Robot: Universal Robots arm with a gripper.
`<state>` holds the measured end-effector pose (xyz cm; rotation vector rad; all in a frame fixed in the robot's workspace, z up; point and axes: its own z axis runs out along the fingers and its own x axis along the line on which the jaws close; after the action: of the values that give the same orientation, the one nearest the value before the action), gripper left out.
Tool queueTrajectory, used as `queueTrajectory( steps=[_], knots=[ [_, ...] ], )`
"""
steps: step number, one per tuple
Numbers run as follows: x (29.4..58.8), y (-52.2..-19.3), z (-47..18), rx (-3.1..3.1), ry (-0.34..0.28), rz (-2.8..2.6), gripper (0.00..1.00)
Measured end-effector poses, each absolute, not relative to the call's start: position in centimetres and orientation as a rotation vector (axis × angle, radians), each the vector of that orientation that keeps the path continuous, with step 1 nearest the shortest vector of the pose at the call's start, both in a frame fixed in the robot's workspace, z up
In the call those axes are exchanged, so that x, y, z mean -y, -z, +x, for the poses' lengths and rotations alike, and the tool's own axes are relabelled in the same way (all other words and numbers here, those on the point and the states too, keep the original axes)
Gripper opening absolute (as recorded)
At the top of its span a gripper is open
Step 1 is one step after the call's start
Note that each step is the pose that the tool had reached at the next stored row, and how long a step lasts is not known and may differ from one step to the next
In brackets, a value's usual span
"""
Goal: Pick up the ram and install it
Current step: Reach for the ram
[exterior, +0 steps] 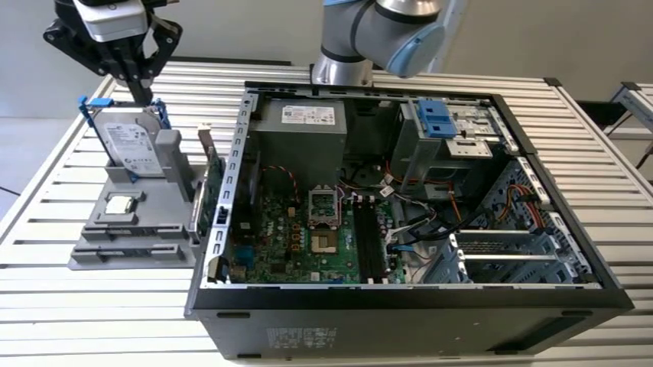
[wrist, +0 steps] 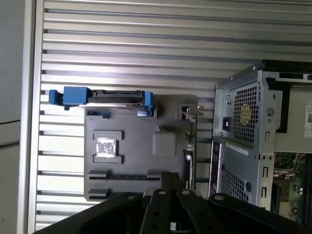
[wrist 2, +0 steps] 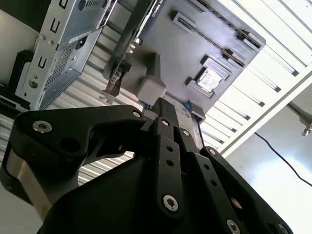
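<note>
My black gripper (exterior: 144, 95) hangs at the exterior view's far left, above the grey parts holder (exterior: 92, 256) and just over the top edge of the hard drive (exterior: 131, 145) in its blue frame. Its fingers (wrist 2: 165, 109) are pressed together with nothing between them. A slim dark strip, apparently the ram (wrist: 129, 176), stands edge-up in a long slot of the holder, beside the fingertips (wrist: 170, 181) in the first wrist view. The motherboard's black slots (exterior: 368, 237) lie inside the open computer case (exterior: 219, 298).
The holder also carries a small square silver processor (exterior: 121, 204) and an upright green card (exterior: 214, 187) with a metal bracket by the case wall. Everything rests on a slatted metal table (exterior: 61, 298). The arm's base (exterior: 342, 69) stands behind the case.
</note>
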<state>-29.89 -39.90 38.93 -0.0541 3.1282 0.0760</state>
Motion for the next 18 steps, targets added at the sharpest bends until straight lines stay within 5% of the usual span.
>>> queueTrajectory(
  steps=[18],
  knots=[
    [39.9,-38.8,-32.9,-3.150,-0.077,-0.058,0.00]
  ],
)
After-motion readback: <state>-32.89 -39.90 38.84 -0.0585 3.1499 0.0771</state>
